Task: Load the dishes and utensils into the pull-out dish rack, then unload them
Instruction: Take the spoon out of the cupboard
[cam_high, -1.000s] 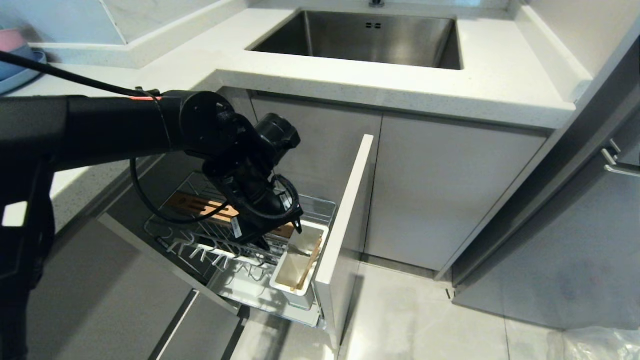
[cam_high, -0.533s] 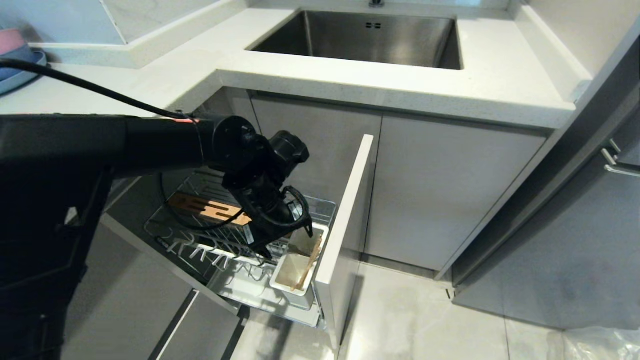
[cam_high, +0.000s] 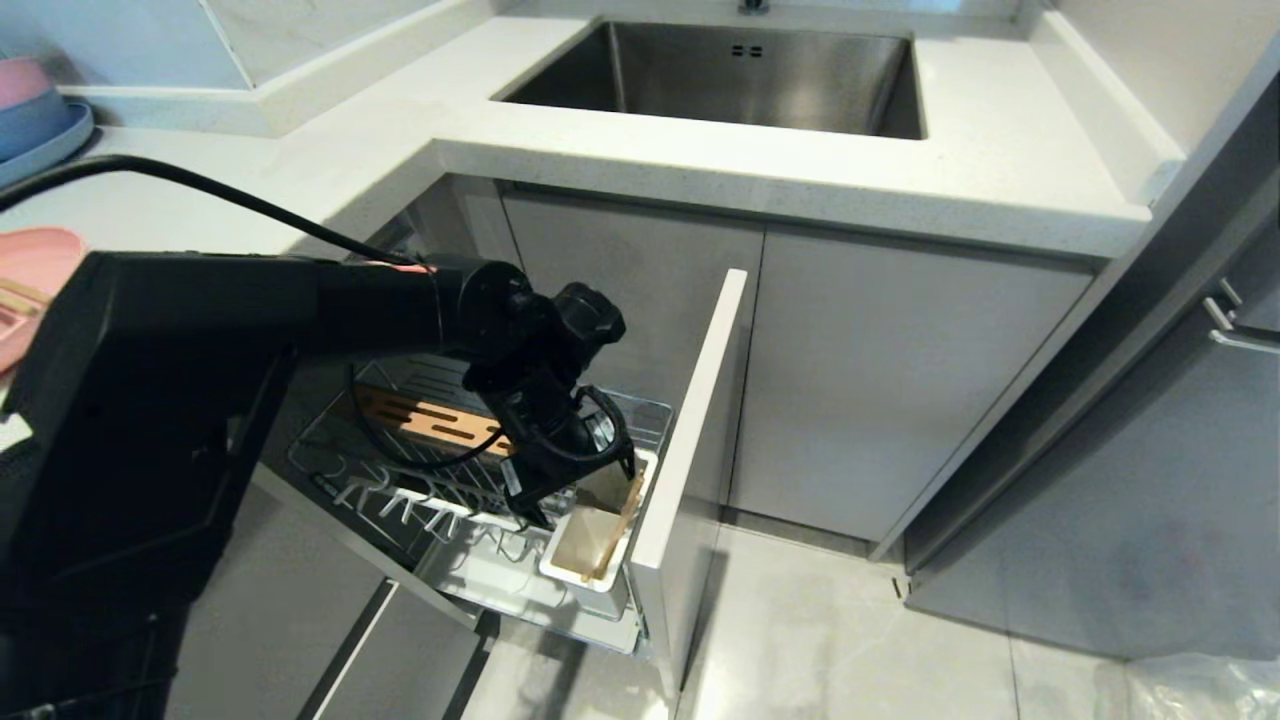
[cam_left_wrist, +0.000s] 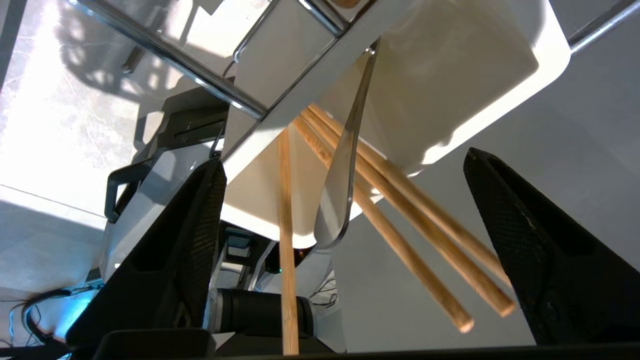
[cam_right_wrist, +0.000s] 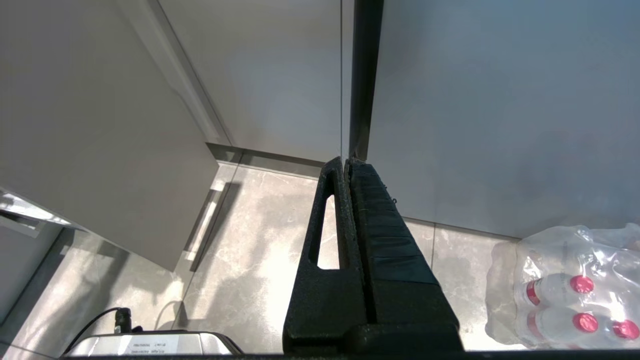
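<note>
Four chopsticks (cam_left_wrist: 400, 210) and spoon (cam_left_wrist: 345, 170) stand leaning in white caddy (cam_high: 590, 535) of rack (cam_high: 430, 490), handles pointing up between spread left gripper (cam_left_wrist: 345, 250); right gripper (cam_right_wrist: 347, 175) pressed together, parked far off.

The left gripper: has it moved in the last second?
Yes. The left gripper has shifted right and down toward the white cutlery caddy, judged against the unmoved wooden strip.

Bright overhead light is washing the white surface (cam_high: 1000, 170) evenly; the floor (cam_left_wrist: 55, 115) is blowing out in glare behind hard rack shadows, and the chopsticks (cam_left_wrist: 400, 220) are softening close to the lens.
</note>
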